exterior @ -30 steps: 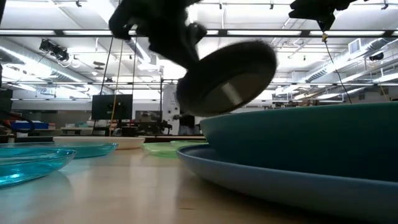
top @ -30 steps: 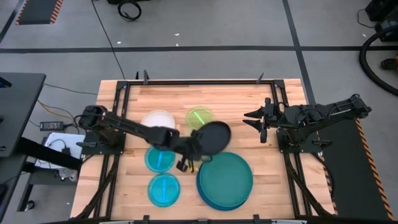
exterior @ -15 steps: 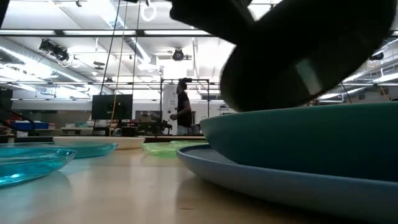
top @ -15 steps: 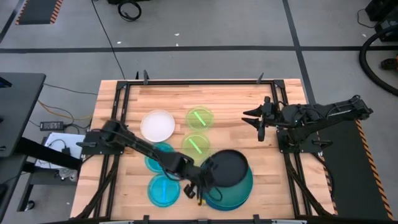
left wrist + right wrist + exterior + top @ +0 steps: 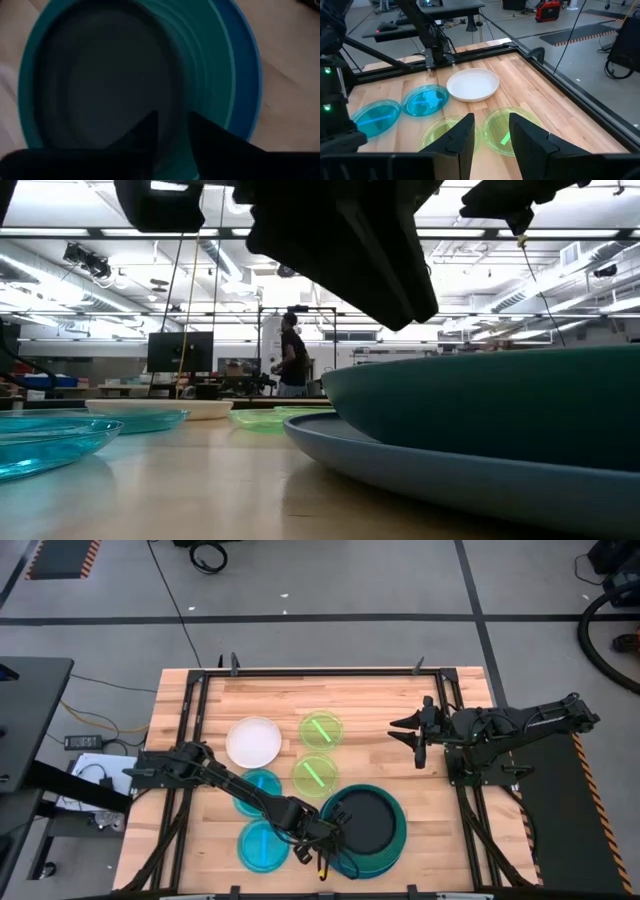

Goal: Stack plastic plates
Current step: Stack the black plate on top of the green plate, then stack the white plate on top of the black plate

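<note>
Jaws on the left arm [image 5: 230, 785] sit low over the near side of the stack, one on either side of the black plate's [image 5: 110, 75] rim; whether they pinch that rim or stand just clear of it I cannot tell. That black plate lies flat, directly ahead of them, nested inside the teal plate [image 5: 205, 55], which rests in turn on the blue plate [image 5: 247, 65]; so the step in hand looks like setting down the third plate.

If the rim is not yet free, the next move calls for parting the jaws and lifting straight up, so the plate is not dragged askew; after that, the white plate [image 5: 253, 741], well behind those jaws beside the arm, seems the natural next pick, being the largest one left. Two cyan plates [image 5: 263, 844] lie close beside the left jaws, one partly under the arm; two lime-green plates [image 5: 315, 772] lie between the two arms.

All are round, shallow and smooth with raised lips; the small ones are see-through, the larger ones opaque, and the black one has a dull sheen; the desk [image 5: 380, 700] is pale planked wood in a dark frame.

Over at the far edge, the right arm [image 5: 500, 725] waits, its jaws a little apart and holding nothing.
</note>
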Controlling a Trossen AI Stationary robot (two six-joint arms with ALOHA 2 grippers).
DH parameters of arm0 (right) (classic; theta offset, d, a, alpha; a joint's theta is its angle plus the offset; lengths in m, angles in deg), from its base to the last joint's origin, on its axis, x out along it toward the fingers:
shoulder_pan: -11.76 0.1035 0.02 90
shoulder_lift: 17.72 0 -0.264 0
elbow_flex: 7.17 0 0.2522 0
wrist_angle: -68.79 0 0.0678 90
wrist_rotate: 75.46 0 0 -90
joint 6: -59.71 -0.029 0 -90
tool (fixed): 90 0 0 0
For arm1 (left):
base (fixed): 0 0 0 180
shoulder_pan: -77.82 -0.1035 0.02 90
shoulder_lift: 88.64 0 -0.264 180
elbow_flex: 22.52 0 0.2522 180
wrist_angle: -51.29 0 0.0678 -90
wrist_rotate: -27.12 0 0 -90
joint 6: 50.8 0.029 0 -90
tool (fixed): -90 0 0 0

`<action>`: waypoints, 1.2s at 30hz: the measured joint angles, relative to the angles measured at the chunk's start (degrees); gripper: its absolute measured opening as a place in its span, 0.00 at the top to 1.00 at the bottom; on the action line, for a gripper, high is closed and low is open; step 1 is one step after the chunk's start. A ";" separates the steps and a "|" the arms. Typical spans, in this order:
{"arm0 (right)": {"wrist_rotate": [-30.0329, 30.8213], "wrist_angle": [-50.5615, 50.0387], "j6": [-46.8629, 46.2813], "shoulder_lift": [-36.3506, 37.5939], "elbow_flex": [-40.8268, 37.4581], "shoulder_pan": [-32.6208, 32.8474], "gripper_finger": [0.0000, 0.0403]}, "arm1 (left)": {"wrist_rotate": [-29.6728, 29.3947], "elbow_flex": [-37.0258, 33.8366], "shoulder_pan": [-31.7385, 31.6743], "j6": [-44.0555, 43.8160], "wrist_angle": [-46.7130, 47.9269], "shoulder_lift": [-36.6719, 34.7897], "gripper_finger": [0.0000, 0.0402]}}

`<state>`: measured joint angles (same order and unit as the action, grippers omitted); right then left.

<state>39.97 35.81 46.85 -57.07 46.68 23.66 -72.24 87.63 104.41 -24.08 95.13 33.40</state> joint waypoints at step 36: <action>-0.70 0.37 -0.54 -0.02 0.00 0.00 0.67 | -9.35 -21.41 -9.35 -39.81 24.29 -18.24 0.65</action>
<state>39.27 36.18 46.31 -57.09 46.68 23.66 -81.59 66.22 95.07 -63.90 119.41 15.16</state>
